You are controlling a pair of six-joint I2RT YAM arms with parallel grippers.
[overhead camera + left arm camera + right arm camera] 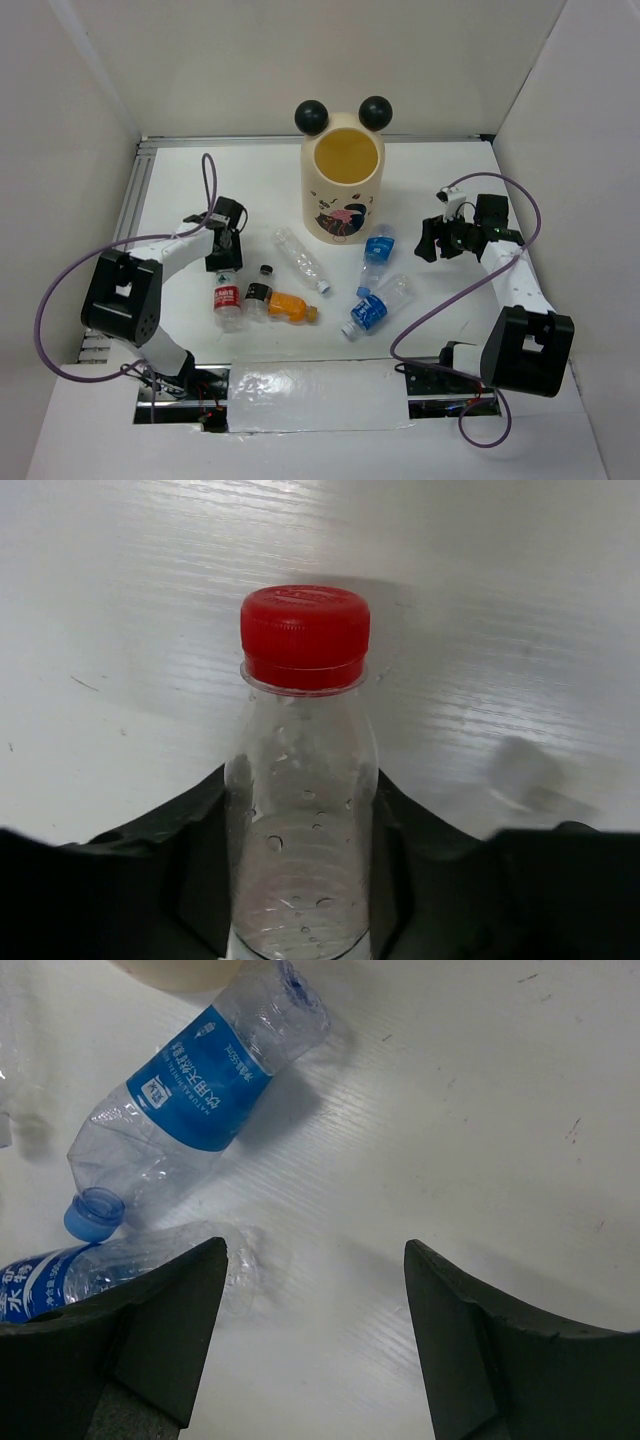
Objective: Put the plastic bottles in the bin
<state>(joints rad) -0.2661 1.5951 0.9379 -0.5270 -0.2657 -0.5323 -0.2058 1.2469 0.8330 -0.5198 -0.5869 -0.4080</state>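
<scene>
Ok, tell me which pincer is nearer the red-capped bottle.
Left. The left pincer straddles the red-capped bottle, pressed against both its sides. The right pincer hangs open across the table, beside the blue-labelled bottles near the bin.

L arm (pixel 150 255) & R arm (pixel 515 285) showing white link shells w/ chunky black joint blocks. Both trailing purple cables (pixel 45 320). L end effector (pixel 224 262), R end effector (pixel 315 1300) wearing matte black wedge-shaped fingers (pixel 150 1340).
</scene>
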